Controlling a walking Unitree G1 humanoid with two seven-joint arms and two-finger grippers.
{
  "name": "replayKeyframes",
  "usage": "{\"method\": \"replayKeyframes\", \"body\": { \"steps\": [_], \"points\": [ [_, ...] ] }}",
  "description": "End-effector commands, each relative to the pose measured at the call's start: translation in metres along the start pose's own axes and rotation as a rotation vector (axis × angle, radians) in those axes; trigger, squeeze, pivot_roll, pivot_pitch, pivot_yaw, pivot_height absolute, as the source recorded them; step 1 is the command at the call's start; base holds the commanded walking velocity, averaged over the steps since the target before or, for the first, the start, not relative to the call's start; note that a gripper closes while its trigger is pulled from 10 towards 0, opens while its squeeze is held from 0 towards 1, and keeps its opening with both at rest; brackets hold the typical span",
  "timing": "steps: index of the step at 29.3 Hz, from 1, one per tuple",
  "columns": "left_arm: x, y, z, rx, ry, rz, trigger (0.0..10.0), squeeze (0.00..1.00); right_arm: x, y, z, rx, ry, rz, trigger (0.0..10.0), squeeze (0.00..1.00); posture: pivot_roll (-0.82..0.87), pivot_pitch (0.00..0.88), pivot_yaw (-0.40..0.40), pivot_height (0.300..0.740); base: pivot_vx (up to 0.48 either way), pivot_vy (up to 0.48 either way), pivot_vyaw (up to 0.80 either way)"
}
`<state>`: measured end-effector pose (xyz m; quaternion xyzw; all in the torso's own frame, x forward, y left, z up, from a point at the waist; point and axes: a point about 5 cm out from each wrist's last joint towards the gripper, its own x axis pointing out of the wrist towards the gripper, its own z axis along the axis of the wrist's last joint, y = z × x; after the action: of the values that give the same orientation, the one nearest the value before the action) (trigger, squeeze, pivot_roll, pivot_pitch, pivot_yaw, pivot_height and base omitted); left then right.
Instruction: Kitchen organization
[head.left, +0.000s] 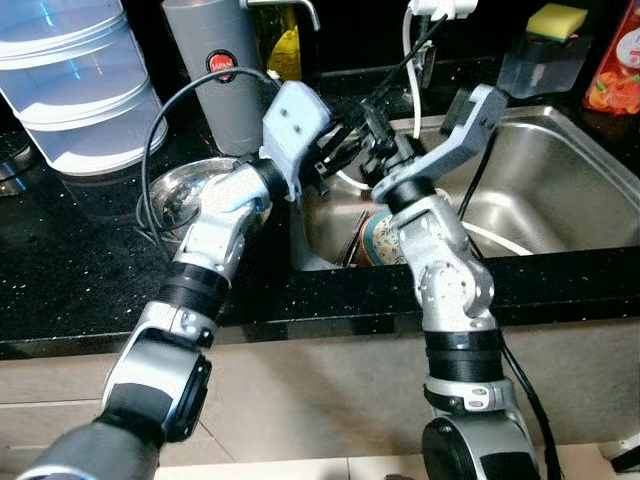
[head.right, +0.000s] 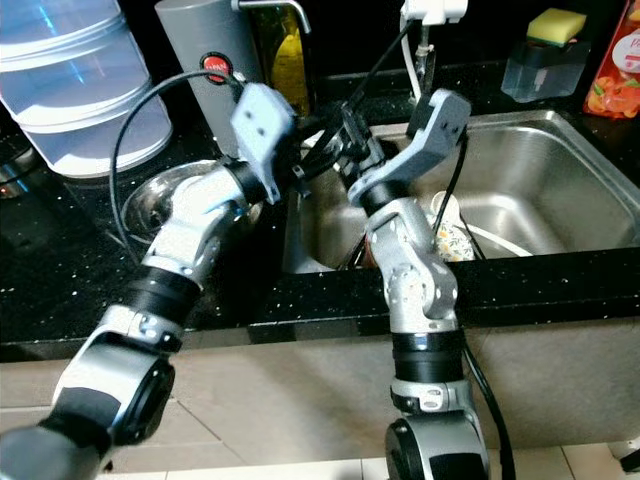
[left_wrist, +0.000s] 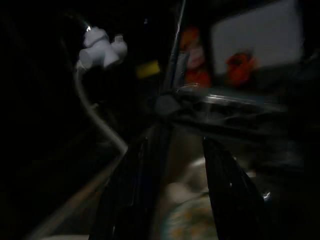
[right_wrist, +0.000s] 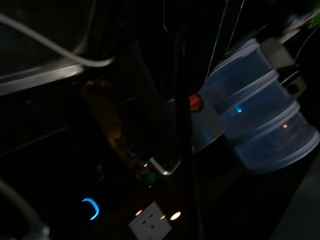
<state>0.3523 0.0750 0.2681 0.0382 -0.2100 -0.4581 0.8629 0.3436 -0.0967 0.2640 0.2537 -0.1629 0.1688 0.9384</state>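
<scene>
Over the sink's (head.left: 560, 130) left rim I am holding both grippers, left (left_wrist: 175, 195) spread, right unclear; plate (head.right: 452, 238) lying unlifted in the basin, organizing barely beginning.

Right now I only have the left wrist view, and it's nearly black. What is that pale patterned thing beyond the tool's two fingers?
Observer: A patterned plate in the steel sink; the left tool hangs open above it.
Operator: And the yellow blob further off?
Observer: A yellow sponge sitting on top of a clear holder behind the sink.
Operator: Is there anything beside the sink?
Observer: A steel bowl on the black counter, on the robot's left of the sink.
</scene>
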Motion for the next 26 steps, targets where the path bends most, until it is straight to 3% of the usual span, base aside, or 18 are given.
{"method": "replayKeyframes", "body": {
  "steps": [1,3,5,8,9,11,12,14,16,19,20,22,23,24,26],
  "points": [
    [-0.006,0.004,0.028,-0.074,-0.132,-0.007,10.0,0.0,-0.002,-0.025,-0.026,-0.085,0.143,-0.166,10.0,0.0,-0.02,0.0,0.09,0.74,0.0,0.0,0.0],
    [-0.012,0.008,0.039,-0.112,-0.188,0.018,10.0,0.0,-0.005,-0.044,-0.036,-0.162,0.218,-0.275,10.0,0.0,0.0,0.0,0.08,0.74,0.0,0.0,0.0],
    [-0.02,0.017,0.055,-0.12,-0.243,0.078,10.0,0.0,-0.015,-0.074,-0.056,-0.228,0.373,-0.428,10.0,0.0,0.01,0.0,0.072,0.74,0.0,0.0,0.0],
    [-0.025,0.02,0.064,-0.107,-0.261,0.112,10.0,0.0,-0.024,-0.09,-0.068,-0.27,0.472,-0.467,10.0,0.0,0.02,0.0,0.059,0.74,0.0,0.0,0.0],
    [-0.028,0.022,0.068,-0.1,-0.26,0.132,10.0,0.0,-0.028,-0.096,-0.072,-0.297,0.508,-0.467,10.0,0.54,0.02,0.0,0.055,0.74,0.0,0.0,0.0],
    [-0.029,0.022,0.069,-0.096,-0.257,0.138,10.0,0.0,-0.029,-0.097,-0.072,-0.307,0.514,-0.466,10.0,0.54,0.02,0.0,0.055,0.74,0.0,0.0,0.0],
    [-0.031,0.024,0.07,-0.089,-0.246,0.165,10.0,0.0,-0.03,-0.098,-0.073,-0.3,0.517,-0.455,10.0,1.0,0.02,0.0,0.053,0.74,0.0,0.0,0.0],
    [-0.033,0.026,0.071,-0.085,-0.238,0.185,10.0,0.0,-0.03,-0.099,-0.073,-0.292,0.519,-0.448,10.0,1.0,0.02,0.0,0.053,0.74,0.0,0.0,0.0],
    [-0.035,0.032,0.067,-0.087,-0.188,0.262,10.0,0.0,-0.027,-0.099,-0.068,-0.217,0.454,-0.448,10.0,1.0,0.03,0.0,0.054,0.74,0.0,0.0,0.0],
    [-0.036,0.039,0.054,-0.013,-0.071,0.373,10.0,0.0,-0.02,-0.099,-0.046,-0.171,0.296,-0.466,10.0,1.0,0.03,0.0,0.055,0.74,0.0,0.0,0.0],
    [-0.037,0.042,0.049,-0.001,-0.033,0.414,10.0,0.0,-0.018,-0.099,-0.033,-0.149,0.208,-0.462,10.0,0.0,0.02,0.0,0.061,0.74,0.0,0.0,0.0],
    [-0.041,0.045,0.043,0.009,0.007,0.474,10.0,0.0,-0.018,-0.101,-0.001,-0.121,0.018,-0.46,10.0,0.0,0.02,0.0,0.062,0.74,0.0,0.0,0.0],
    [-0.041,0.045,0.043,0.009,0.007,0.474,10.0,0.0,-0.018,-0.101,-0.001,-0.121,0.018,-0.46,10.0,0.0,0.02,0.0,0.062,0.74,0.0,0.0,0.0],
    [-0.043,0.046,0.041,0.034,0.035,0.501,10.0,0.0,-0.02,-0.102,0.022,-0.108,-0.094,-0.452,10.0,0.0,0.02,0.0,0.064,0.74,0.0,0.0,0.0],
    [-0.044,0.046,0.041,0.061,0.051,0.509,10.0,0.0,-0.02,-0.101,0.032,-0.105,-0.137,-0.438,10.0,0.0,0.02,0.0,0.066,0.74,0.0,0.0,0.0]
  ]
}}
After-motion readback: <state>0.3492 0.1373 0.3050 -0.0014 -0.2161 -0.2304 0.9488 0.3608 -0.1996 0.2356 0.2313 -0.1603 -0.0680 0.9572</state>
